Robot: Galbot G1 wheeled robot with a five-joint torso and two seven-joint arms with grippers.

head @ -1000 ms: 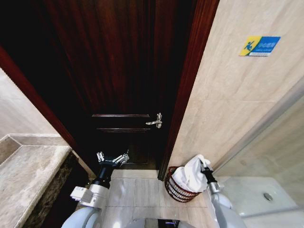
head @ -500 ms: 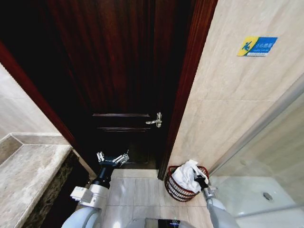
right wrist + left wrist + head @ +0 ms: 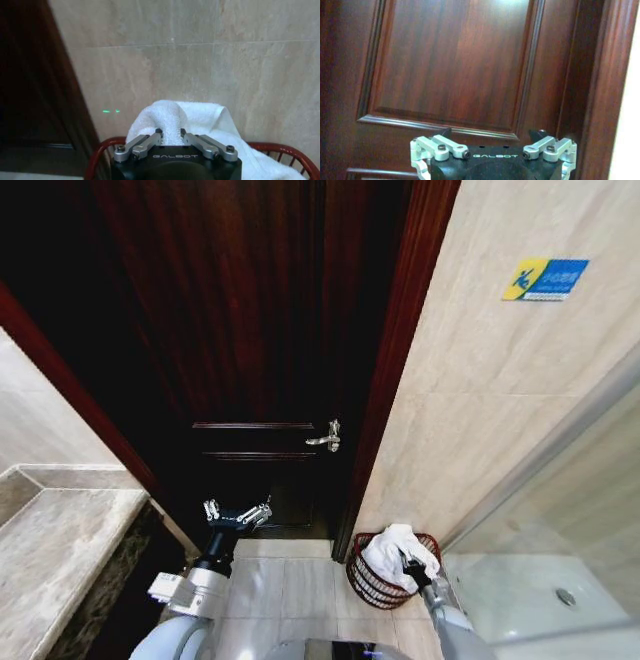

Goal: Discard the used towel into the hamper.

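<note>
The hamper (image 3: pixel 392 568) stands on the floor against the tiled wall (image 3: pixel 480 410), just beside the dark door (image 3: pixel 250 350). The white towel (image 3: pixel 392 552) lies mounded inside it, spilling above the rim. The right pincer (image 3: pixel 170 132) sits over the hamper, pressed together on a raised fold of towel, likely so the cloth drops inside when released. The left pincer (image 3: pixel 237 513), spread and empty, hangs before the door, well away from the hamper.
</note>
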